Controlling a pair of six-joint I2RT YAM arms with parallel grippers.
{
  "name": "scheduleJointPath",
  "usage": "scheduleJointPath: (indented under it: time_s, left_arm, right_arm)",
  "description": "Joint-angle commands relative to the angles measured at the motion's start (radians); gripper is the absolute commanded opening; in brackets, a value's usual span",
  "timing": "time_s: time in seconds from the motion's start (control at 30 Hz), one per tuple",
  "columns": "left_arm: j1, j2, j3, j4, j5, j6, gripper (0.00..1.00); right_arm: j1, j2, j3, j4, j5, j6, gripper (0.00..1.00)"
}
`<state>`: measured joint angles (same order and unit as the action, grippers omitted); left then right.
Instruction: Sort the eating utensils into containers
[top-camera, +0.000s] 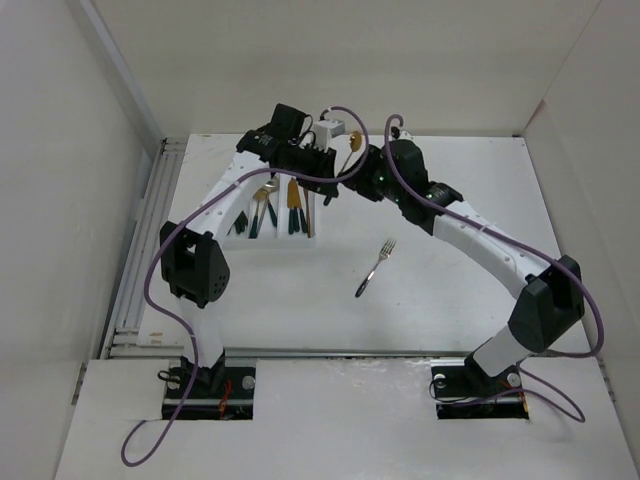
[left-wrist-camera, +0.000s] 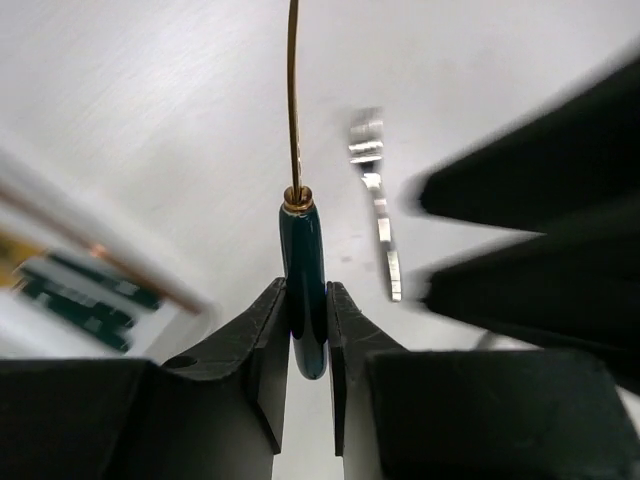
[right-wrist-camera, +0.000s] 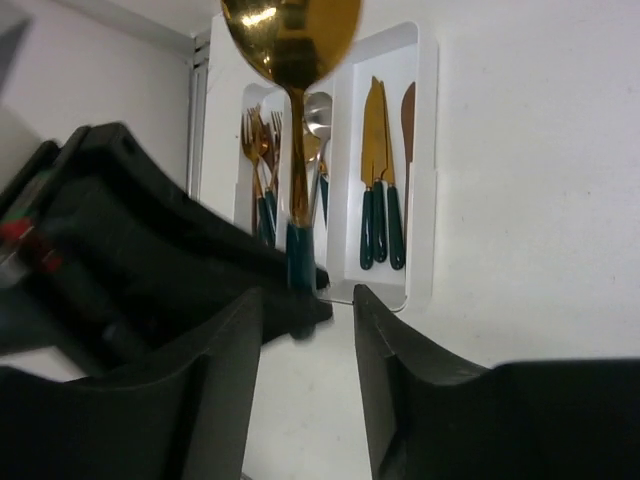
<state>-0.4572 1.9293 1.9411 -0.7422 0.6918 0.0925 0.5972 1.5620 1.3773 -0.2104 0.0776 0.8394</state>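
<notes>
The left pincer (left-wrist-camera: 307, 292) is clamped on the dark green handle of the gold spoon (left-wrist-camera: 303, 240), whose long axis runs straight forward from it, and the white tray (right-wrist-camera: 425, 150) lies on the counter to its left, while the fingers of the right pincer (right-wrist-camera: 307, 295) stand apart, empty.

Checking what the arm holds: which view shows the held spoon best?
Right wrist: the gold spoon faces it, with the bowl and green handle plain. Left wrist sees it edge-on between the fingers of the left gripper. Top external shows its gold bowl and neck, small but clear.
</notes>
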Motion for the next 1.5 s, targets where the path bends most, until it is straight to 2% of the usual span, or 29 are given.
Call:
scheduleJointPath:
  time_s: [0.0,0.07,0.13,0.2,0.37,0.4,0.43,0.47,0.5,0.67,0.7,0.77,0.83,0.9,1.0,1.1,1.2,1.47]
  left_arm:
    - [0.106,-0.033,-0.065,0.037,-0.213,-0.049,0.00]
    - [0.155,-0.023,-0.091,0.037,-0.378,-0.063,0.00]
    - [0.186,-0.023,-0.145,0.052,-0.455,-0.092,0.00]
    - [0.224,-0.012,-0.181,0.075,-0.485,-0.111,0.00]
    - [0.235,0.037,-0.274,0.113,-0.552,-0.111,0.00]
    - [0.235,0.051,-0.274,0.113,-0.552,-0.111,0.00]
    - [0.235,0.077,-0.284,0.113,-0.552,-0.111,0.00]
    - [0.235,0.088,-0.294,0.113,-0.552,-0.111,0.00]
    - [0.235,0.097,-0.294,0.113,-0.552,-0.111,0.00]
    - [0.244,0.137,-0.303,0.122,-0.561,-0.102,0.00]
    - [0.244,0.137,-0.303,0.122,-0.561,-0.102,0.03]
    - [0.244,0.137,-0.303,0.122,-0.571,-0.102,0.13]
    - [0.244,0.137,-0.312,0.122,-0.581,-0.102,0.31]
    - [0.244,0.125,-0.312,0.122,-0.609,-0.102,0.39]
    - [0.244,0.102,-0.312,0.122,-0.623,-0.102,0.45]
    - [0.244,0.089,-0.285,0.112,-0.632,-0.102,0.45]
    - [0.244,0.051,-0.260,0.101,-0.643,-0.102,0.46]
    - [0.244,-0.053,-0.228,0.092,-0.663,-0.083,0.46]
  right_arm:
    - [-0.010,-0.022,0.017,0.042,-0.033,0.006,0.48]
    - [-0.010,-0.058,-0.003,0.019,0.006,0.006,0.51]
    - [-0.010,-0.068,-0.030,0.003,0.022,-0.003,0.53]
    - [-0.010,-0.080,-0.040,-0.036,0.036,-0.028,0.53]
    - [-0.020,-0.089,-0.049,-0.139,0.068,-0.042,0.54]
    - [-0.020,-0.077,-0.060,-0.179,0.079,-0.042,0.59]
    - [-0.020,-0.062,-0.060,-0.202,0.093,-0.042,0.69]
    - [-0.020,-0.053,-0.060,-0.230,0.102,-0.042,0.72]
    - [-0.020,-0.042,-0.060,-0.253,0.102,-0.042,0.91]
    - [-0.020,0.042,-0.069,-0.342,0.133,-0.051,0.90]
    - [-0.020,0.053,-0.081,-0.342,0.133,-0.051,0.90]
    - [-0.020,0.085,-0.093,-0.363,0.133,-0.060,0.85]
    - [-0.020,0.105,-0.115,-0.363,0.120,-0.060,0.80]
    - [-0.011,0.133,-0.115,-0.373,0.120,-0.060,0.72]
    - [0.001,0.161,-0.124,-0.414,0.120,-0.047,0.71]
    - [0.012,0.171,-0.127,-0.449,0.154,-0.005,0.69]
    - [0.012,0.149,-0.162,-0.460,0.165,0.018,0.64]
    - [0.021,0.225,-0.181,-0.491,0.146,0.076,0.64]
